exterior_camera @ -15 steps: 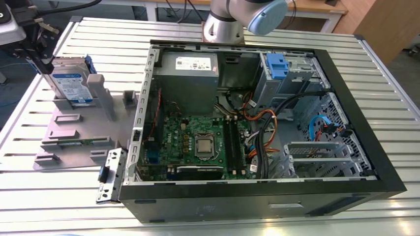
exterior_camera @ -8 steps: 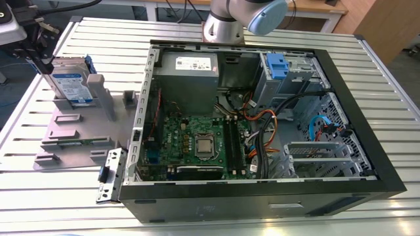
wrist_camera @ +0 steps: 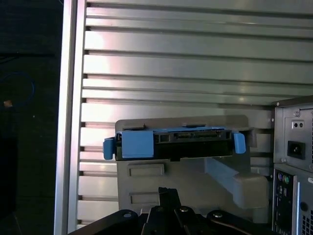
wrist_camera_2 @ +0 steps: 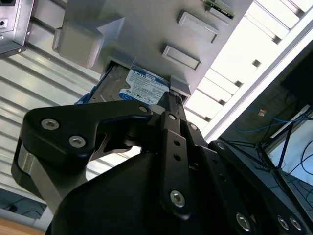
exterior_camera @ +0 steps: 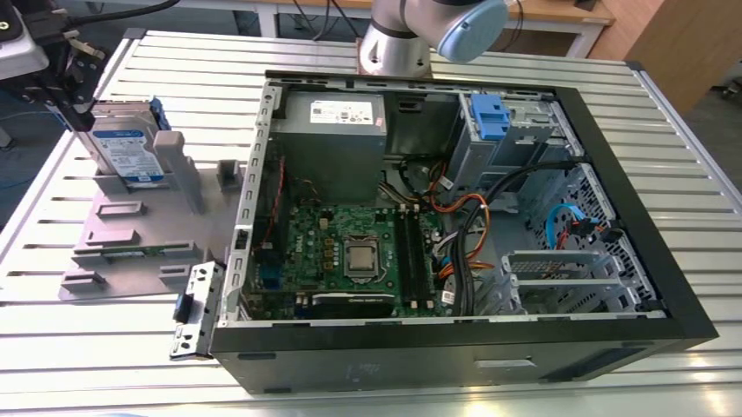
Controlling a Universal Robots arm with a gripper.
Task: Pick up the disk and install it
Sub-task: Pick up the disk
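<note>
The disk [exterior_camera: 125, 143] stands on edge in a grey stand [exterior_camera: 128, 248] on the worktop [exterior_camera: 69, 347], just beside the open case [exterior_camera: 464, 347] on the exterior view's left. The pincer [exterior_camera: 76, 111] hangs close over the disk's upper edge. It is pressed together, and it does not hold the disk.

The main risk is probably a skewed grip. In the first wrist view the disk's long edge faces the camera, with blue tabs [wrist_camera: 108, 148] jutting from both ends. A grip set off-centre, or one that lands on that blue plastic and not on the metal body, could let the disk swing or slip once it is lifted.

The stand is a second worry. The disk sits down in a slot, so a pull that is not straight along the slot could wedge it there. The stand might then lift or slide with it, if nothing pins it to the worktop.

Inside the case, the bay [exterior_camera: 516, 143] lies at the near right corner, and a bundle of cables [exterior_camera: 464, 208] runs just beside it. A disk carried low or tilted could snag those, or catch the bay's metal edge and stop short of seating.
</note>
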